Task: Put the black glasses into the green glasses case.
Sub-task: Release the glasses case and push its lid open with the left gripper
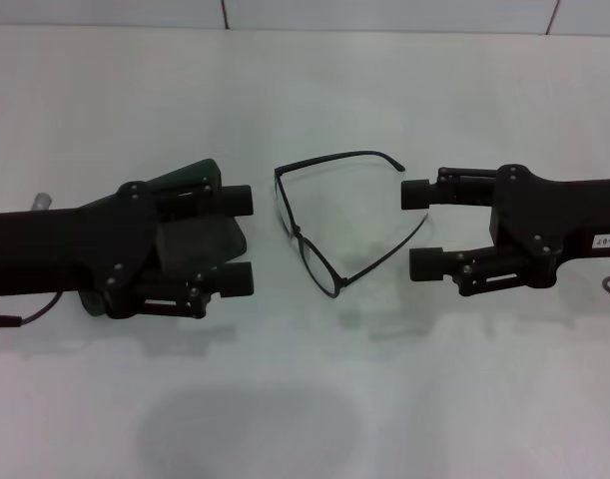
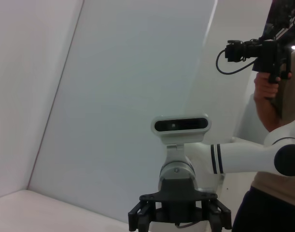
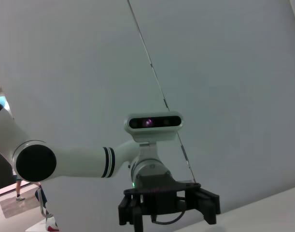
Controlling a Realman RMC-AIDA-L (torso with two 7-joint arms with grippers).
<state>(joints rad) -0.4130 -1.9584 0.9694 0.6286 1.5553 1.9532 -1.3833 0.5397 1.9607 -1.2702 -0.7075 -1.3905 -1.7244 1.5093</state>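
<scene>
The black glasses point(image 1: 299, 233) lie unfolded on the white table point(image 1: 314, 90) in the head view, lenses toward the left and temple arms pointing right. My right gripper point(image 1: 420, 230) is open above the temple ends, and the tip of the nearer temple lies well below its fingers. My left gripper point(image 1: 238, 240) is open to the left of the lenses, hovering over the green glasses case point(image 1: 197, 175), which it mostly hides. The left wrist view shows the right gripper point(image 2: 178, 220) head-on, and the right wrist view shows the left gripper point(image 3: 169, 208) the same way.
A tiled wall point(image 1: 384, 12) borders the table's far edge. A person holding a camera point(image 2: 268, 53) stands behind the right arm in the left wrist view. A cable point(image 1: 25, 307) trails from the left arm.
</scene>
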